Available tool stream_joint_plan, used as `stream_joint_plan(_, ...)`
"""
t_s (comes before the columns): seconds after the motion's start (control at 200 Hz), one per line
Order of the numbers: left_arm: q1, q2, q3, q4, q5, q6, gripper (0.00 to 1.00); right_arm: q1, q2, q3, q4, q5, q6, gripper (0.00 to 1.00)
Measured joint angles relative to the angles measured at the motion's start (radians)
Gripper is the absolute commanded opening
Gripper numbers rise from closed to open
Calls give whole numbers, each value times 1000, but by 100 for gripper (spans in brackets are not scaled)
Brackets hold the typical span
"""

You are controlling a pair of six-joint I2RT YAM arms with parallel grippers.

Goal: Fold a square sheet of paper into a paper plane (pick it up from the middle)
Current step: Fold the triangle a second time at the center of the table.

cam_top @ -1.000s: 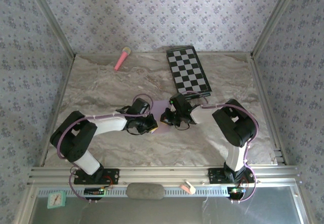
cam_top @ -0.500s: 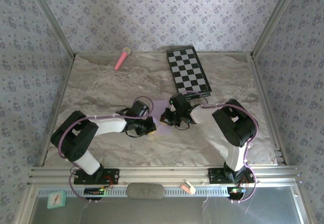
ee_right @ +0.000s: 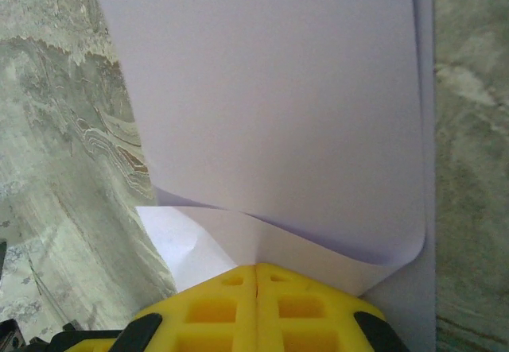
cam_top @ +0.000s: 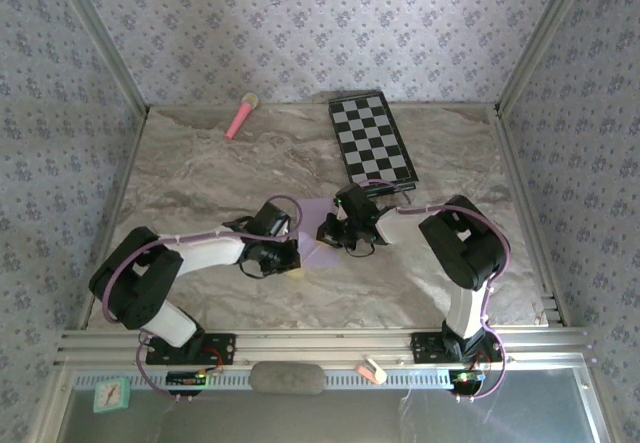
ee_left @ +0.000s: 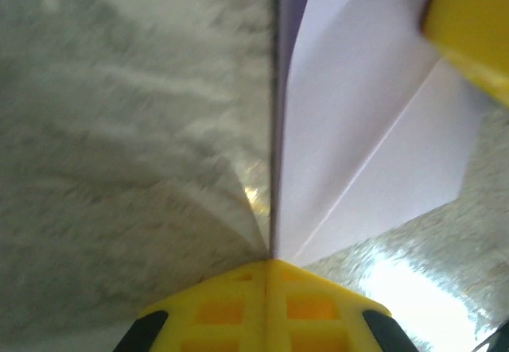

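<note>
The square sheet of paper is pale lilac and creased, and it lies between my two grippers at the middle of the table. My left gripper is at its left side. In the left wrist view the yellow jaws are shut, and the sheet rises edge-on straight out of their seam. My right gripper is at the sheet's right side. Its jaws are shut on a lifted fold, and the sheet curls over ahead of them. One right fingertip rests on the paper.
A black-and-white checkered board lies at the back right, close behind the right gripper. A pink microphone-like stick lies at the back left. The marbled table is walled on three sides. A small pink-and-white object sits on the front rail.
The left arm has drawn back a little, its gripper moving frontward along the sheet's left edge, and its jaws have closed the last bit. The right gripper has stayed put, holding the paper.
</note>
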Motion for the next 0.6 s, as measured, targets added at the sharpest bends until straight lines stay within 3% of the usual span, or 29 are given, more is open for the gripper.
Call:
stream_joint_plan(0.23, -5, -94, 26, -157, -56, -1, 8, -4, 0, -14, 29, -13, 0, 5)
stream_joint_plan(0.4, -5, -138, 36, -26, -65, -68, 9, -7, 0, -26, 56, -22, 0, 5)
stream_joint_plan(0.6, -6, -33, 36, 150, -56, -140, 5, -12, 7, -29, 77, -35, 0, 5)
